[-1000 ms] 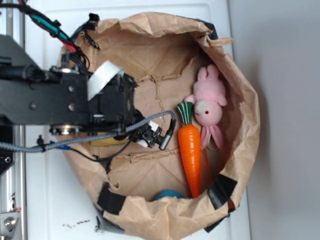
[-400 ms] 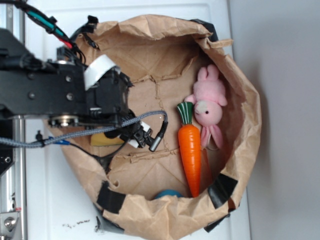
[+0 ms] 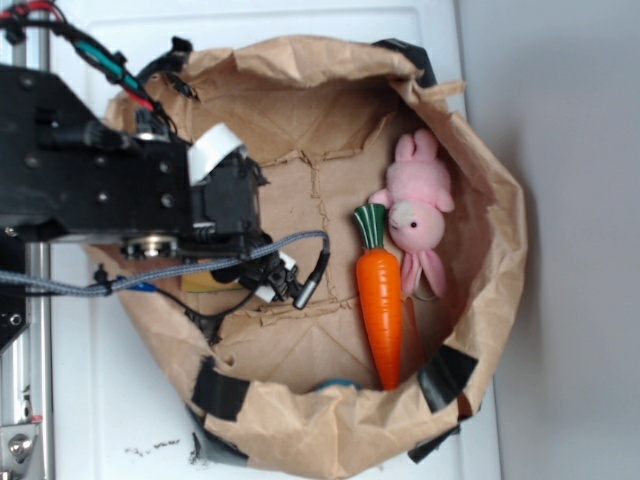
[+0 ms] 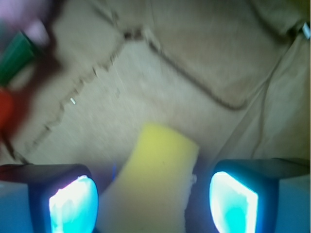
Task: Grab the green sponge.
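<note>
Lining white table (image 3: 300, 20): crumpled paper bag (image 3: 300, 110)

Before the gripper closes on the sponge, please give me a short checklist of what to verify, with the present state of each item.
1. The green sponge lies between the fingers: ok, wrist view.
2. The gripper is open: ok, a gap on both sides.
3. Fingers low enough to pinch the sponge: cannot tell.
4. The carrot and the pink bunny are away from the gripper: ok.
5. The loose grey cable is free of the paper bag: cannot tell.
</note>
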Robot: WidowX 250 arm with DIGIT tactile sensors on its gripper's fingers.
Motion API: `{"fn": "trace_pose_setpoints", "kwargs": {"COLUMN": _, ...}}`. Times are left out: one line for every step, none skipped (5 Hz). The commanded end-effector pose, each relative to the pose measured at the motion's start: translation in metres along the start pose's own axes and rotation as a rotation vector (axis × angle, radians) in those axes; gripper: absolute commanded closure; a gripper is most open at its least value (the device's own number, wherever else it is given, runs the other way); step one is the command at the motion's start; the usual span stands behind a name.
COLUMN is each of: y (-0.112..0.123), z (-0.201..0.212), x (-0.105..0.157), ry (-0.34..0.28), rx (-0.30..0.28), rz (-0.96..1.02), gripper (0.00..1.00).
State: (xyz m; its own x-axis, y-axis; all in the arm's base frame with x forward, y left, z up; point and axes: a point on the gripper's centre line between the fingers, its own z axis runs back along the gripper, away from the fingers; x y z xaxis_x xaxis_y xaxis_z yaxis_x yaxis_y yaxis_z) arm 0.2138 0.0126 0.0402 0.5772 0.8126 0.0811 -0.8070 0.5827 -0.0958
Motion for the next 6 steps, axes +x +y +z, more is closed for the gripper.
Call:
{"fn": "trace_pose_setpoints", "kwargs": {"y": 0.059, "z": -0.019, "x": -0.042, "ry": -0.011, "rx": 0.01, "rz": -0.063, "gripper": 0.0}}
{"fn": "trace_pose_setpoints", "kwargs": {"y": 0.074, "z": -0.021, "x": -0.047, "ry": -0.023, "rx": -0.008, "rz": -0.055, "gripper": 1.0}}
{"fn": "trace_pose_setpoints", "kwargs": {"y": 0.082, "z": -0.016, "x": -0.048, "ry": -0.022, "rx": -0.017, "rz": -0.047, "gripper": 1.0}}
{"fn": "trace_pose_setpoints", "kwargs": {"y": 0.092, "z": -0.012, "x": -0.048, "ry": -0.015, "rx": -0.024, "rz": -0.041, "gripper": 1.0}}
{"fn": "trace_pose_setpoints", "kwargs": {"y": 0.098, "z": -0.009, "x": -0.049, "ry": -0.006, "rx": -0.034, "rz": -0.033, "gripper": 1.0}}
{"fn": "trace_pose_setpoints", "kwargs": {"y": 0.1, "z": -0.004, "x": -0.049, "ry": -0.002, "rx": -0.055, "rz": -0.026, "gripper": 1.0}}
